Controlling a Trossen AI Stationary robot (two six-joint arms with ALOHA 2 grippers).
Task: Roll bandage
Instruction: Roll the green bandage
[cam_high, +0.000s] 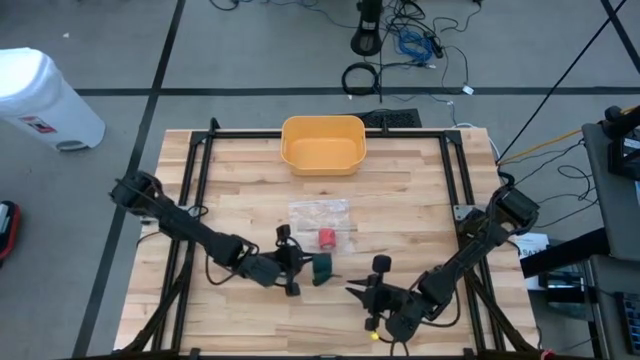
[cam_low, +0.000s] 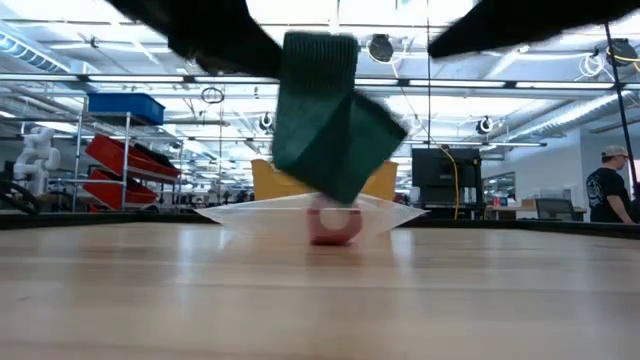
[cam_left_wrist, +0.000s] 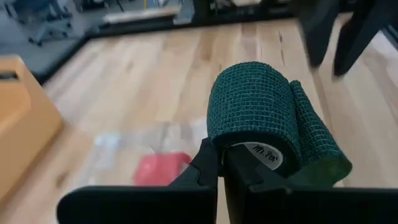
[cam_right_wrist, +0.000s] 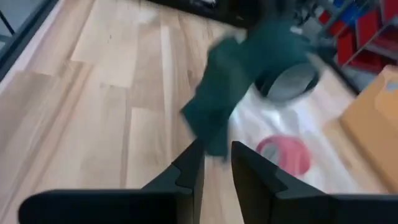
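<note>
A: Left gripper (cam_left_wrist: 219, 163) is clamped on the core rim of the green bandage roll (cam_left_wrist: 255, 115), held off the table (cam_high: 250, 215) with a loose tail drooping.

B: Right gripper (cam_right_wrist: 216, 163)?

A: Just short of that tail, fingers slightly parted, gripping nothing.

B: We see the lift in the low view. Beyond the roll: red roll (cam_high: 327, 238) on a clear bag (cam_high: 318, 212), then the yellow bin (cam_high: 322, 144).

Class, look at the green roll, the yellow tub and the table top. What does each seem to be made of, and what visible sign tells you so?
Green roll: looks like stretchy woven bandage cloth, matt, with a fine grid weave and a loose tail.
Yellow tub: probably moulded plastic, smooth, with rounded corners and one even colour.
Table top: wood, pale planks with visible grain and joints, with a low sheen.
</note>
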